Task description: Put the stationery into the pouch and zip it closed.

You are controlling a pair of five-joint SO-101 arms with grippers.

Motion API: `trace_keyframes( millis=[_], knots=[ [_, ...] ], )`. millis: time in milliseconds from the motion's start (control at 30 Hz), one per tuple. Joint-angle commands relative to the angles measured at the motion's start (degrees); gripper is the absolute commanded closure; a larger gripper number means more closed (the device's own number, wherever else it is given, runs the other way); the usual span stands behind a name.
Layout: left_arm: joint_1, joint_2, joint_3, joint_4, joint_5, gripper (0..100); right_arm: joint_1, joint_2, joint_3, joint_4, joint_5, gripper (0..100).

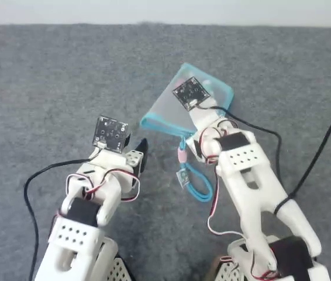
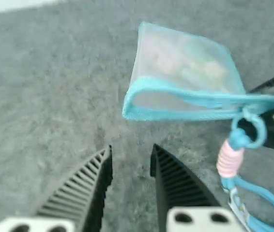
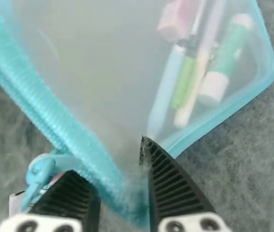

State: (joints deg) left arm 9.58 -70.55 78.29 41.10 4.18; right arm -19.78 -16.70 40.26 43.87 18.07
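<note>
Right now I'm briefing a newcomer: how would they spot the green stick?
On the grey carpet lies a translucent, blue-edged pouch. Inside, near a corner, sits the green stick. Unlike the slim pens beside it, it's stubby with white ends.

No text, number or sign legible anywhere, faint print on the small tag [image 1: 183, 177] beside the pouch [image 1: 164, 110] too blurred to be read

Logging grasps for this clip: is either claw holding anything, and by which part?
The right claw pinches the pouch by its zipper edge, at a corner. The left claw is open, holding nothing.
</note>
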Motion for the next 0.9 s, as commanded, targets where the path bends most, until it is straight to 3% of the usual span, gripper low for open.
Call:
trace_keyframes(
  millis=[0,367,667,867],
  knots=[
    [0.5,-7.0,-3.9,4.7,-0.3,87,2.5,1.5,-4.5,1.8,-2.7,99.2],
    [9.7,-5.5,-1.1,5.2,-3.2,87,-3.0,-5.6,-8.3,14.0,-3.7,99.2],
    [14.5,-5.0,-1.3,5.3,-3.3,87,-5.4,-18.2,5.7,6.5,-3.3,99.2],
    [14.9,-4.7,-1.2,5.3,-3.3,87,-7.5,-22.6,6.6,7.6,-3.3,99.2]
  ],
)
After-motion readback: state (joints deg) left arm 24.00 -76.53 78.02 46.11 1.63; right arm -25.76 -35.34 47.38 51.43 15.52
